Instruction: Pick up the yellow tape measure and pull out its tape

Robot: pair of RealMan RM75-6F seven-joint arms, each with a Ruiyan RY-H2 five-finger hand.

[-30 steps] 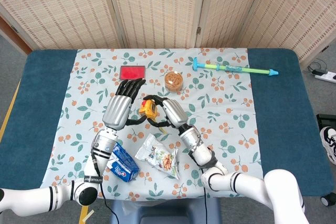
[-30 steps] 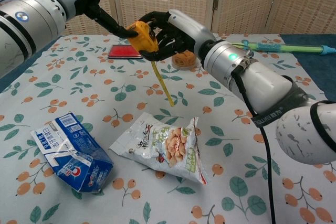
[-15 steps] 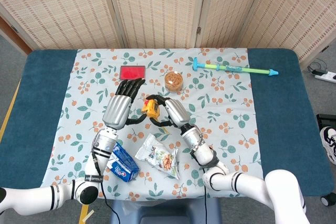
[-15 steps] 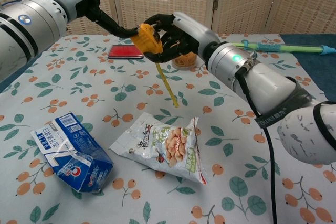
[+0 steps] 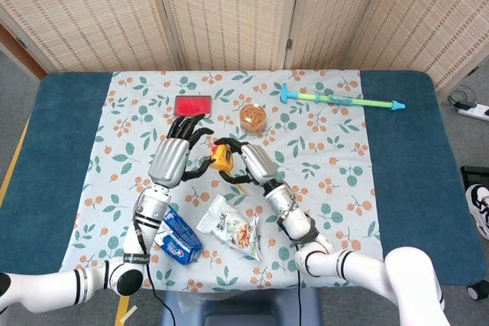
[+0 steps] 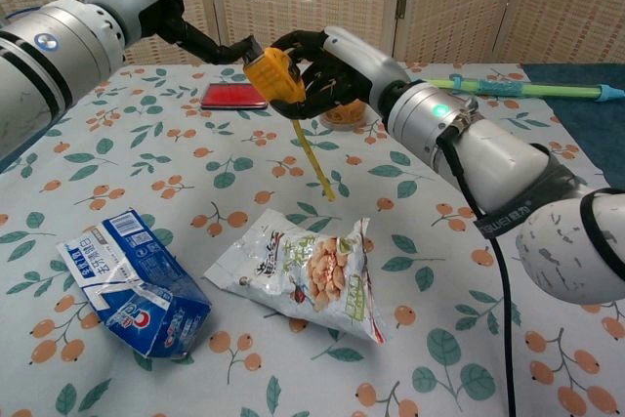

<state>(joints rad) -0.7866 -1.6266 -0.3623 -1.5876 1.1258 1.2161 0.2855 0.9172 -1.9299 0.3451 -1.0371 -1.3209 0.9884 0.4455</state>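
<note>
The right hand (image 6: 327,70) holds the yellow tape measure (image 6: 274,75) up in the air, over the far middle of the cloth (image 5: 336,143). Its fingers curl around the case. The left hand (image 6: 200,7) is just to the left of the case, with its fingers curling in. One fingertip seems to touch the case's top corner, but I cannot tell if it pinches anything.

A bit of tape (image 6: 312,155) hangs down from the case. Its loose end dangles near the snack bag (image 6: 305,273).

What could go wrong? The left hand is up by the case, not at the tape's end (that end is lower down). If it grabs at the wrong spot, it could bump the case loose from the right hand. The tape might also snap back in.

The chest view shows the hanging tape and the fingers clearly. The head view hides most of the tape behind the hands, but it shows where things lie on the whole table (image 5: 69,112).
</note>
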